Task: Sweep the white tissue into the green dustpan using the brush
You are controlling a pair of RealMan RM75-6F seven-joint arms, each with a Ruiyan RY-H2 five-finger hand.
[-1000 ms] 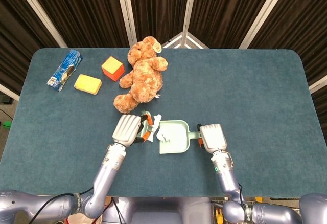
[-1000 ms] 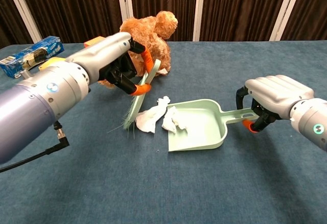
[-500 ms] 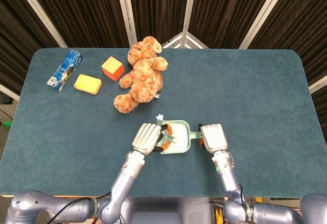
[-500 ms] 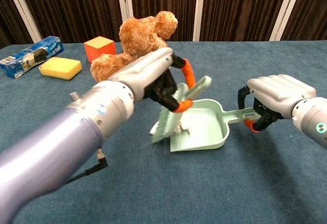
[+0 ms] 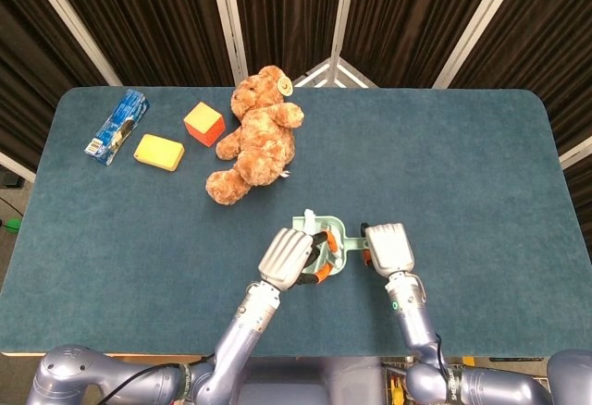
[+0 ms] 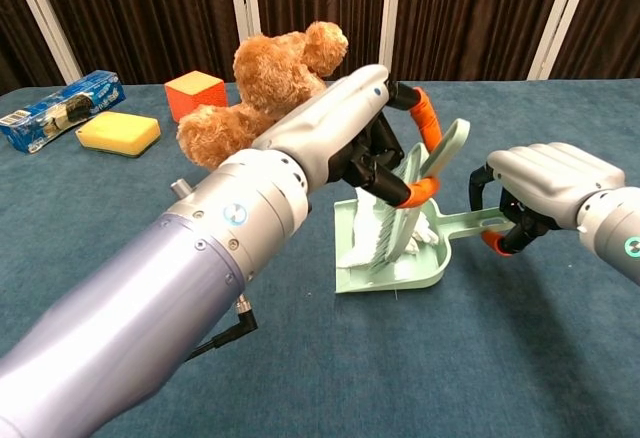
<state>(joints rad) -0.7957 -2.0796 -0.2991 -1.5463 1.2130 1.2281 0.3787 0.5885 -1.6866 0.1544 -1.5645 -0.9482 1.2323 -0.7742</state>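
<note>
Lower centre of frame: left hand (image 6: 385,153) clamped on stiff brush (image 6: 405,208), pressing featherlight tissue (image 6: 362,255) inside dustpan (image 6: 395,276); right hand (image 6: 535,198) pinching its rigid handle.

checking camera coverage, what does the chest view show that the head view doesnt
Only the chest view shows the brush bristles down inside the dustpan, on the white tissue.
Only the head view shows the whole table outline.
Both show the left hand holding the brush, the right hand on the dustpan handle, and the teddy bear.
</note>
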